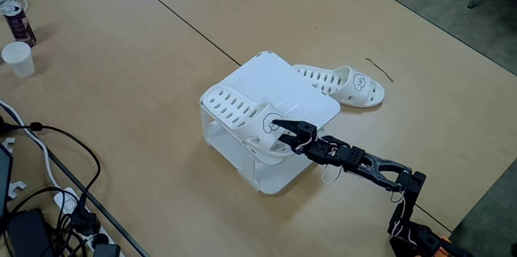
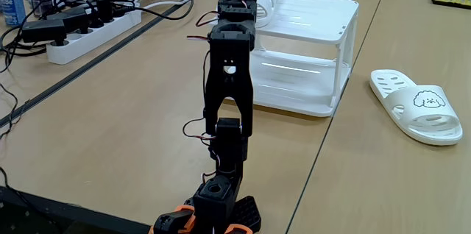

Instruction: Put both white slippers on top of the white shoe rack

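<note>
1. White plastic dominates the scene: the white shoe rack (image 1: 271, 120) stands on the wooden table (image 1: 145, 55), and one white slipper (image 1: 242, 120) lies on its flat top, toward the left edge as the high fixed view shows it

2. The gripper (image 1: 283, 128) is at that slipper's strap; the jaws look closed on the strap near the small black face, though the low fixed view hides the fingertips behind the arm (image 2: 229, 79)

3. The second slipper (image 1: 343, 83) rests on the table just beside the rack, sole down, strap up; in the low fixed view it lies to the right of the rack (image 2: 434, 109), apart from it

4. The step in hand is judged to be setting the first slipper down. To do it well, the sole should sit flat on the top before the jaws part, far enough from the edge not to tip off

5. It would also pay to keep this slipper to one side, since the bare half of the top (image 1: 311, 99) is where the other must go

6. On release, the jaws should open fully and back straight out, so a finger does not catch the strap and drag the slipper

7. A cup (image 1: 18, 58), a can (image 1: 16, 21) and cables (image 1: 56, 176) sit well apart from the work
</note>
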{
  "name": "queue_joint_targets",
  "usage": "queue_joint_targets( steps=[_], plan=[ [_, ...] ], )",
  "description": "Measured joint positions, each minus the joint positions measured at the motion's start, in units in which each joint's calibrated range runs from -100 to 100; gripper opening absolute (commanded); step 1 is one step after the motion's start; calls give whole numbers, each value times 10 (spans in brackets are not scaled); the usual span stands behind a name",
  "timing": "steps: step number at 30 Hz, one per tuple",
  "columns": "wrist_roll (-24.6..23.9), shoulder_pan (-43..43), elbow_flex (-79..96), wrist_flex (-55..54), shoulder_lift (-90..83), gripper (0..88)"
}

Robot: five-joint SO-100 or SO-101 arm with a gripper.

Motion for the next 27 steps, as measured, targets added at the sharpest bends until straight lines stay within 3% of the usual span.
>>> queue_joint_targets(
  steps=[27],
  plan=[
    [0,0,143,43,-164,180]
  ],
)
